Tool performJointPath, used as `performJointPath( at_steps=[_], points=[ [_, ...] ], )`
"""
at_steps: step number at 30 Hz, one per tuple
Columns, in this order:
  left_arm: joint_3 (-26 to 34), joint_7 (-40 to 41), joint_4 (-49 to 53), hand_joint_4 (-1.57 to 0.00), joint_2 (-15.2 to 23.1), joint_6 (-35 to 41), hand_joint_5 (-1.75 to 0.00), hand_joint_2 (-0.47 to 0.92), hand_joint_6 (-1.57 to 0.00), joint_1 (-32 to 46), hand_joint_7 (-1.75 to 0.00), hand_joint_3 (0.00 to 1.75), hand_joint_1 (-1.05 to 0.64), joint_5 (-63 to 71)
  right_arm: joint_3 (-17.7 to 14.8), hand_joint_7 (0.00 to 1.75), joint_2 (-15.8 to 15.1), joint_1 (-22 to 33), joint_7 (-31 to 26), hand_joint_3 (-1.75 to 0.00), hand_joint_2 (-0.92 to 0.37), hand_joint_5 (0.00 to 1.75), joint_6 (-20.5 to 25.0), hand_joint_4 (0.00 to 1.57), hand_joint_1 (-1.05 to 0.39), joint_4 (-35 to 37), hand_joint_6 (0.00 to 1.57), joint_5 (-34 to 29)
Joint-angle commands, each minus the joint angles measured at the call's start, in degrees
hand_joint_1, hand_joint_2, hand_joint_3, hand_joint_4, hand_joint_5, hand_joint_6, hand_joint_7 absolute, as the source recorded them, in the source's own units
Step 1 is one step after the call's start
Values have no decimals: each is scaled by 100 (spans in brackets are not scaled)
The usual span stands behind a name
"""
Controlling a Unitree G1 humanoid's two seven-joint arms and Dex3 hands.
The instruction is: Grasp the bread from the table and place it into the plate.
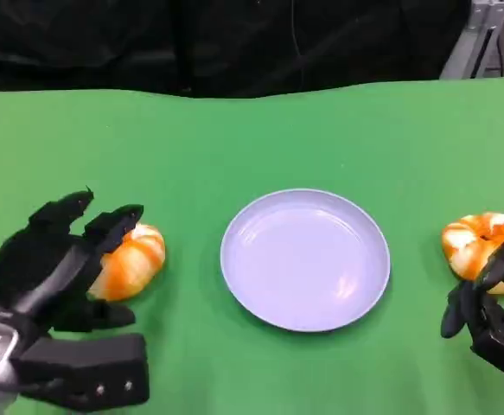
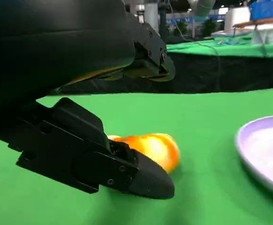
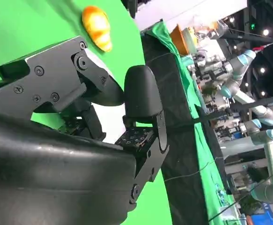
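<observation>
1. Where the head view looks down on the green table (image 1: pixel 260 138), a lavender plate (image 1: pixel 304 258) lies in the middle. The left bread (image 1: pixel 133 261) lies on the table left of the plate, with the left hand (image 1: pixel 57 259) over it, fingers spread and arched around its near side. The right bread (image 1: pixel 481 242) lies right of the plate, just beyond the right hand (image 1: pixel 492 307), whose fingers are curled.
2. In the left wrist view, the left bread (image 2: pixel 151 149) rests on the cloth between the upper fingers (image 2: pixel 148 58) and the lower thumb (image 2: pixel 108 161); contact cannot be told. The plate's rim (image 2: pixel 260 154) is near.
3. In the right wrist view, the right hand (image 3: pixel 103 122) holds nothing, fingers partly bent. The distant bread (image 3: pixel 97 26) lies far across the table.
</observation>
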Motion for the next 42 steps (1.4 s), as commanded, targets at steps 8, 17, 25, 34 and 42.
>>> performJointPath(
  at_steps=[8,17,25,34,42],
  points=[
    [-1199,195,2204,-37,-37,597,-8,92,-44,-1350,-3,13,-90,-75,-29,158,-51,-3,0,-109,-62,175,-11,80,-9,-7,71,48],
    [-1632,156,3314,-44,-175,519,-5,92,-46,-2004,-2,22,-89,-558,-17,159,-36,7,-24,-108,-62,175,-4,80,-9,-34,71,47],
    [-1872,332,3958,-47,-250,376,-4,92,-49,-2355,-2,20,-85,-843,-17,159,-37,4,3,-108,-63,175,-51,80,-9,-4,70,35],
    [-2030,548,4675,-56,-372,197,-5,92,-56,-2626,-3,20,-71,-1087,-15,159,-43,23,-40,-108,-63,175,12,80,-9,-53,70,37],
    [-2100,531,4748,-56,-392,208,-4,92,-58,-2647,-3,20,-68,-1220,-13,159,-45,20,-37,-107,-64,175,8,80,-9,-51,70,38]
  ],
)
